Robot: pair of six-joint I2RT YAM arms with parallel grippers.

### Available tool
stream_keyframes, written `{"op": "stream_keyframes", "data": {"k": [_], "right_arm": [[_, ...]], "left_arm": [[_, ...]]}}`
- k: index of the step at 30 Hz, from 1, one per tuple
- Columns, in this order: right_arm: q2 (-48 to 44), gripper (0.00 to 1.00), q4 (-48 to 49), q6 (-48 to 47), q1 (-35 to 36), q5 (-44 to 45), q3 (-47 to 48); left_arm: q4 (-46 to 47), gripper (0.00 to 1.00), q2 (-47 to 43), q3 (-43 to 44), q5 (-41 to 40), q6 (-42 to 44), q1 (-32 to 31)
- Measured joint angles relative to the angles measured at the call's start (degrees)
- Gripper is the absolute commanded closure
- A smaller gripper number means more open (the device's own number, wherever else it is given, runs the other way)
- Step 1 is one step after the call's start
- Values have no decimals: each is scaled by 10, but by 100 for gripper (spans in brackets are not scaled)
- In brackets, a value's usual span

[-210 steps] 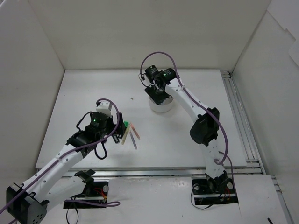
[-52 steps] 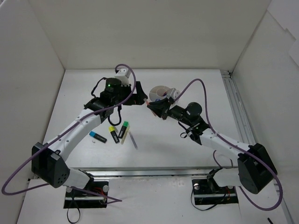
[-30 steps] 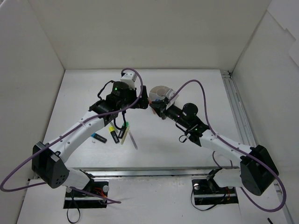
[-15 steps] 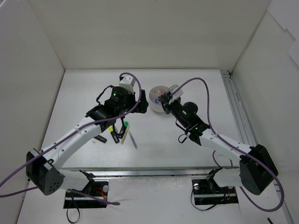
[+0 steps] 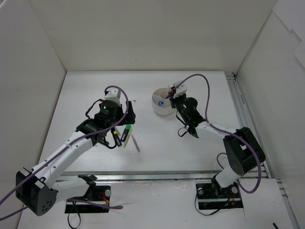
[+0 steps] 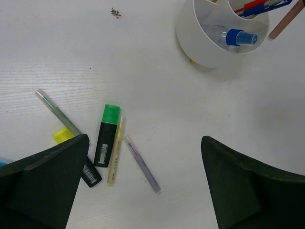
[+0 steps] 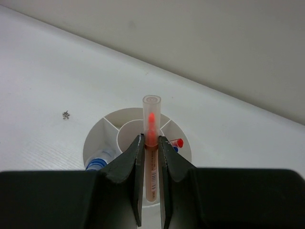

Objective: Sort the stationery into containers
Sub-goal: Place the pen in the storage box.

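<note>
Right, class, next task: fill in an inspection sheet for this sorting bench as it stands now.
Surface: white table, no spills seen.
Job's things: divided white tub holds a blue-capped tube and red and blue pens; green-capped highlighter, yellow-capped highlighter, grey pen, pale stick and purple pen lie loose on the table.
Clutter: one small dark speck on the table.
Grippers: left fingers open and empty above the loose items; right fingers shut on a clear-capped pen above the tub.
Cables: purple cables run along both arms.
Surroundings: white walls on three sides; metal rail along the table's right edge.
</note>
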Motion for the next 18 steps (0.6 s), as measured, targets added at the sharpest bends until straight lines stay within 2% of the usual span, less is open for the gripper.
{"op": "stream_keyframes", "data": {"k": [10, 18], "right_arm": [[73, 100, 114, 16, -21, -9, 0], [127, 100, 125, 33, -21, -8, -2]], "left_arm": [[6, 0, 19, 0, 14, 0, 8], [7, 0, 25, 0, 16, 1, 11]]}}
